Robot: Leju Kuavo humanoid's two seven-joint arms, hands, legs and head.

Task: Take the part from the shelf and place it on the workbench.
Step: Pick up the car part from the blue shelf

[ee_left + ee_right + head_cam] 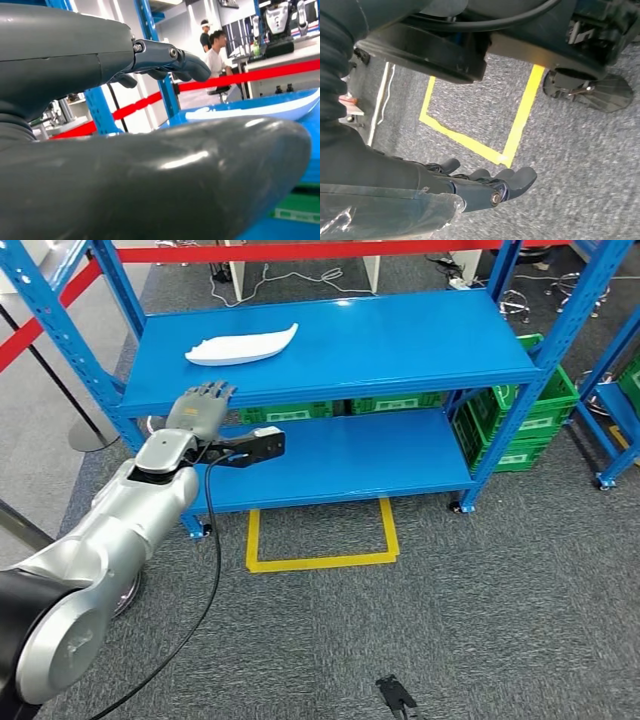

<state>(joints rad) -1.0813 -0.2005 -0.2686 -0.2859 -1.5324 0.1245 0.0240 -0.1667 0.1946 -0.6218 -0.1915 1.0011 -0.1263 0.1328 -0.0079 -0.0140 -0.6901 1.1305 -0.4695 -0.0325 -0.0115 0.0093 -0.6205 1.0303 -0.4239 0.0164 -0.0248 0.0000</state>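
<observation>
blue shelf (423,350), two tiers, viewed from the head camera. the part (241,345), a long flat white curved piece, lies on the top tier toward its back left area, long axis roughly parallel to the front edge, tapered tip pointing to the right. nothing touches it.

left hand (200,410) is raised at the front edge of the top tier, near its left corner, just short of the part and apart from it. fingers (215,392) extended and spread, nothing in them: released. in the left wrist view the thumb (158,180) and fingers (170,56) are apart with a gap between them, and the part (260,107) shows as a pale strip on the blue shelf surface beyond.

right hand (486,187) hangs low over grey carpet (584,160), fingers loosely extended, holding nothing. yellow tape outline (516,132) on the floor beneath it.

lower tier: green crates (528,415) sit behind and off the right end of the shelf. yellow tape square (321,535) on the carpet at the shelf's front. red barrier tape (302,252) runs behind the shelf. two people (213,50) are in the background of the left wrist view.
</observation>
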